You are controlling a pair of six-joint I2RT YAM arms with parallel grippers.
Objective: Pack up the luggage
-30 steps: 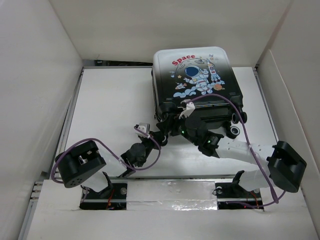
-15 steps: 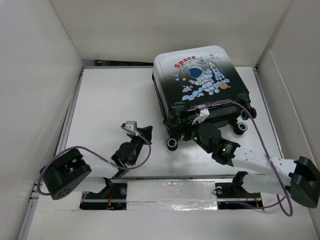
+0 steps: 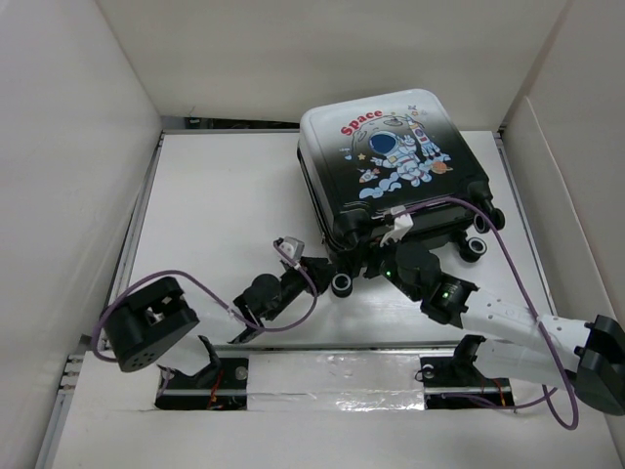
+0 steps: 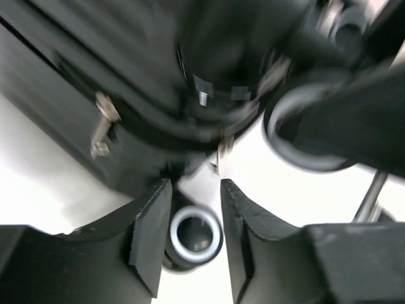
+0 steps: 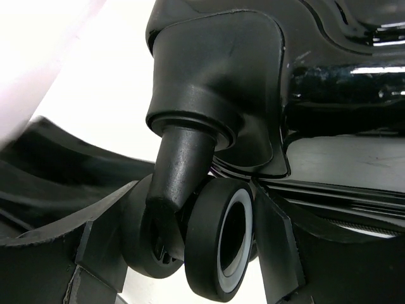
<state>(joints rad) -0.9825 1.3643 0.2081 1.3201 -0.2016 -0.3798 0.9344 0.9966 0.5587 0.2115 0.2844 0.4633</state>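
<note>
The luggage (image 3: 395, 161) lies shut on the white table, astronaut print up and its black wheels toward me. My left gripper (image 3: 322, 276) is at its near-left corner. In the left wrist view, this gripper (image 4: 195, 190) stands open around a white-rimmed wheel (image 4: 193, 235), with a gap on the right side. The blurred dark shell (image 4: 95, 76) fills the view above. My right gripper (image 3: 369, 258) reaches the bottom edge of the case. In the right wrist view, this gripper (image 5: 193, 190) is shut on a twin caster wheel (image 5: 218, 244), one finger against each side.
White walls (image 3: 88, 147) box in the table on the left, back and right. Purple cables (image 3: 459, 210) loop from both wrists, one lying over the luggage's near edge. Another wheel (image 3: 475, 249) sticks out at the case's near-right corner. A metal rail (image 3: 332, 354) runs along the near edge.
The luggage has swung and shifted slightly right with the right gripper on its wheel. The left gripper pulled back, then came forward to the corner wheel, and its jaws opened.
</note>
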